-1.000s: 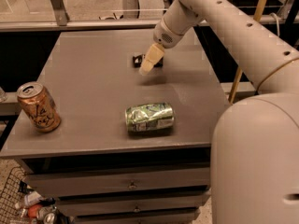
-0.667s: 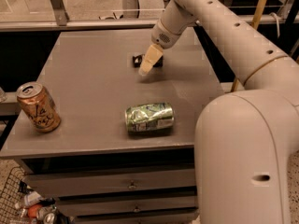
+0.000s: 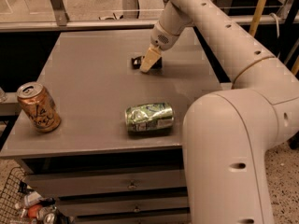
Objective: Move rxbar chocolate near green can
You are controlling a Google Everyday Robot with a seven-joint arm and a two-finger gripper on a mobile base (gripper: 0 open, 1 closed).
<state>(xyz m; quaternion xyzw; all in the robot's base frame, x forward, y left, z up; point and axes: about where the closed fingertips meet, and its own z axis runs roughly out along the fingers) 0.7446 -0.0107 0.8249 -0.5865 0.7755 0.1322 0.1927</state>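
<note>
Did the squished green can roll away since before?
No. The green can lies in the same spot near the table's front edge, equally far from the orange can. The end effector is at the rxbar chocolate farther back.

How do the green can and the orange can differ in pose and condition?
The green can lies on its side, mid-front; the orange can stands upright, front left. The green can is dented; the orange can looks intact. Both are drink cans on the table. The pincer is at the rxbar chocolate, farther back.
</note>
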